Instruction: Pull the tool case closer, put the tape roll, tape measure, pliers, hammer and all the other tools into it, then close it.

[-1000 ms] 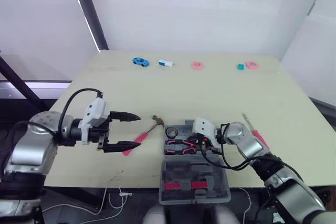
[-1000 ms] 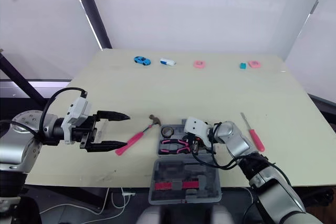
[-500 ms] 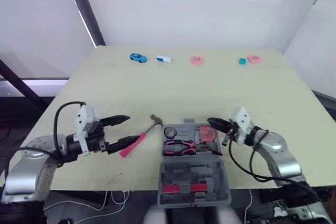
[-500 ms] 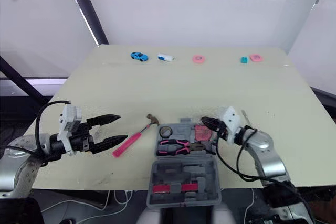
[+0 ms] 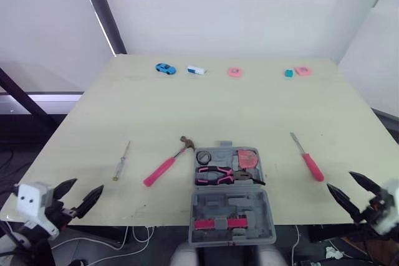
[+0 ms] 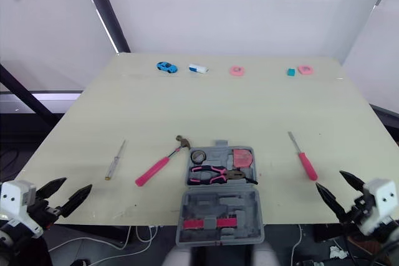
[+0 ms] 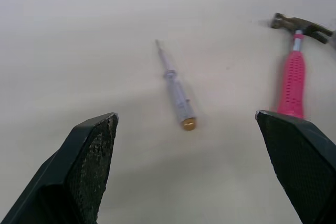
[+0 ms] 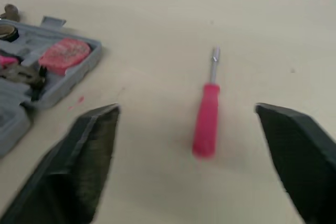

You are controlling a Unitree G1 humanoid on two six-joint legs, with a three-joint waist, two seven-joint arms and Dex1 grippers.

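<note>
Tool case (image 5: 234, 205): open, near the front edge of the table (image 5: 249, 110). Its lid lies flat on the side toward the robot.
Tape roll (image 5: 203, 156): inside the case, in the far left corner of the tray.
Tape measure (image 5: 247, 159): inside the case, in the far right corner of the tray. It is pinkish red.
Pliers (image 5: 218, 174): inside the case, lying across the tray between the other two tools and the lid.
Hammer (image 5: 167, 163): on the table, just left of the case. Its head is near the case's far left corner. Its pink handle points away from the case.
Red screwdriver (image 5: 308, 159): on the table, right of the case and apart from it.
Clear screwdriver (image 5: 121, 161): on the table, left of the case, past the hammer.
Left gripper (image 5: 85, 186): far left of the case, by the table's front edge. Its fingers (image 7: 86, 166) are spread wide and hold nothing.
Right gripper (image 5: 340, 180): right of the case, by the front edge, past the red screwdriver. Its fingers (image 8: 84, 166) are spread wide and hold nothing.
Blue toy car (image 5: 164, 68): far behind the case, at the back of the table, in a row with other small things.
</note>
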